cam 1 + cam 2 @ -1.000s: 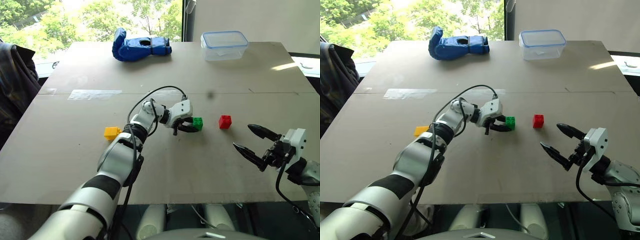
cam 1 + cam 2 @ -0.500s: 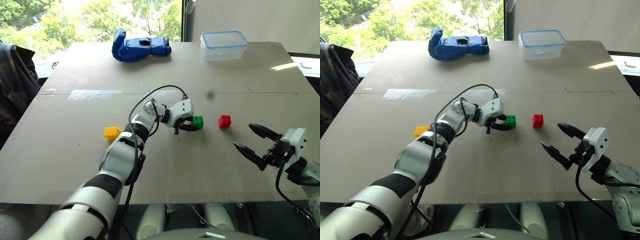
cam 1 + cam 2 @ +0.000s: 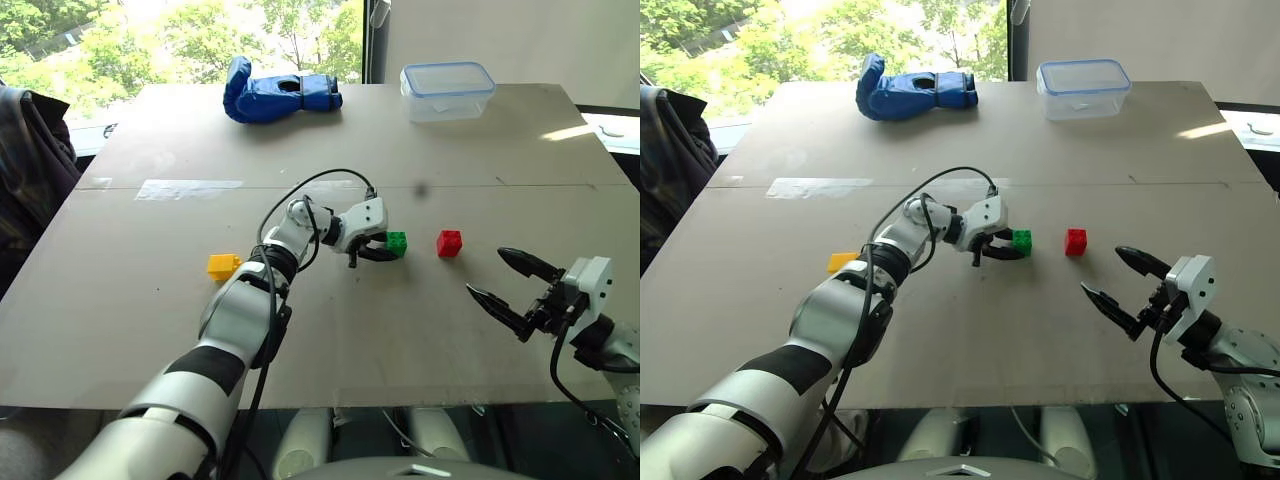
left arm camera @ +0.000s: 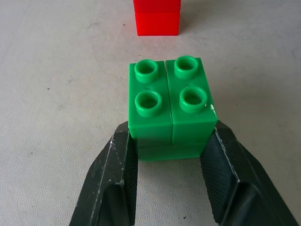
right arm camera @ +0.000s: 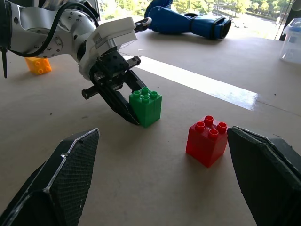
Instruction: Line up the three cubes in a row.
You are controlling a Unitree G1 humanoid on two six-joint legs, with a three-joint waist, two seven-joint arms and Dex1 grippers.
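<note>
The green cube (image 3: 397, 242) rests on the table in the middle, with my left gripper (image 3: 383, 248) shut on it; the two fingers press its lower sides (image 4: 169, 108). Just to its right, a short gap away, stands the red cube (image 3: 449, 243), roughly level with it. The yellow cube (image 3: 224, 266) lies apart at the left, slightly nearer to me. My right gripper (image 3: 485, 272) hovers open and empty near the right front of the table, pointing toward the red cube (image 5: 207, 141).
A blue glove (image 3: 280, 95) and a clear plastic container (image 3: 448, 90) sit at the far edge of the table (image 3: 120, 330). A strip of clear tape (image 3: 190, 188) lies on the left half. Dark clothing (image 3: 25, 160) hangs beyond the left edge.
</note>
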